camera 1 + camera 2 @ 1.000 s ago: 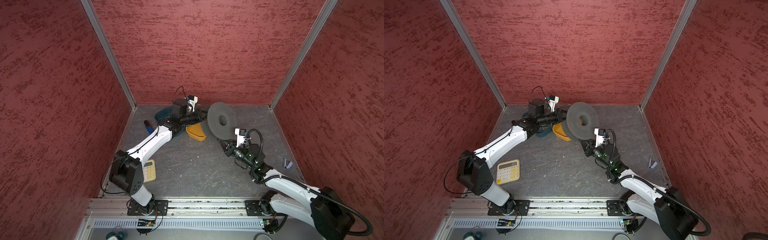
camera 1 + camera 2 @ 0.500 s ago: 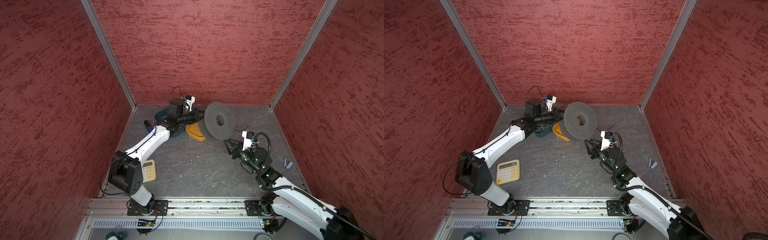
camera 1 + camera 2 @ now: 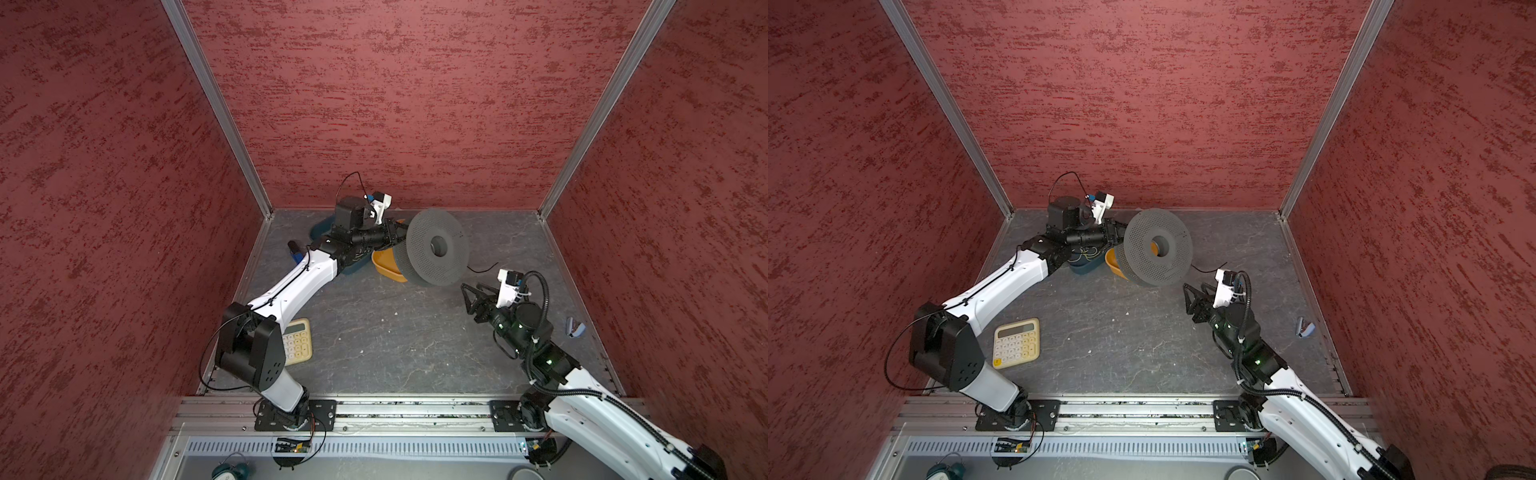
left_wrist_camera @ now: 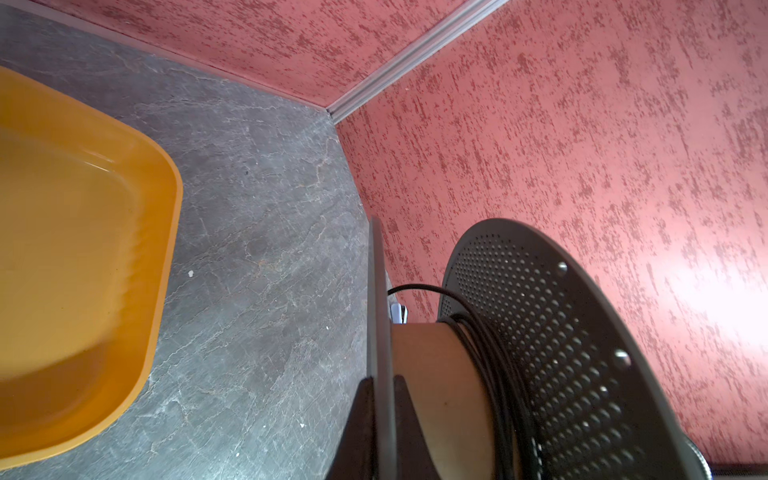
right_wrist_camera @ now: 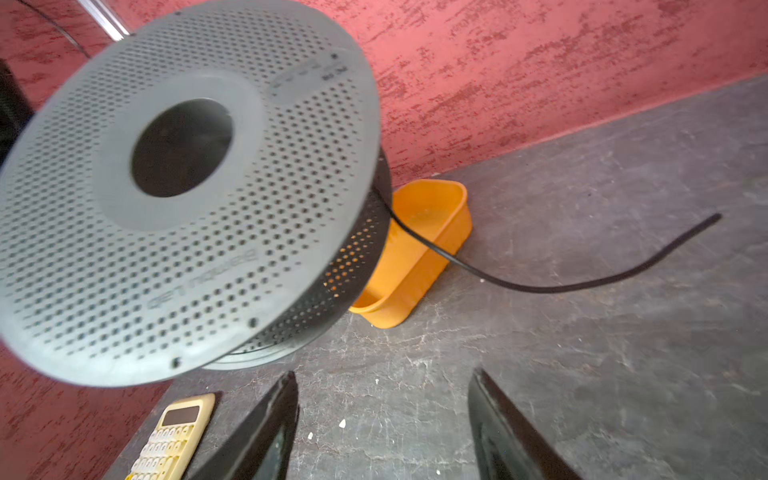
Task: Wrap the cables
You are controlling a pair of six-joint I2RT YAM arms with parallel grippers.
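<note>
Left gripper (image 4: pixel 380 384): clamped on spool (image 3: pixel 432 270) flange.
Right gripper (image 5: pixel 383 374): jaws spread, empty.
Next: pinch cable (image 5: pixel 540 286) tail at spool's 4 o'clock, wind taut.

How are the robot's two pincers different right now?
The left pincer is shut on the rim of the grey spool, gripping it; the right pincer is open and holds nothing. The left pincer reaches far to the back; the right pincer sits nearer the front, apart from the grey spool. Both have black fingers.
</note>
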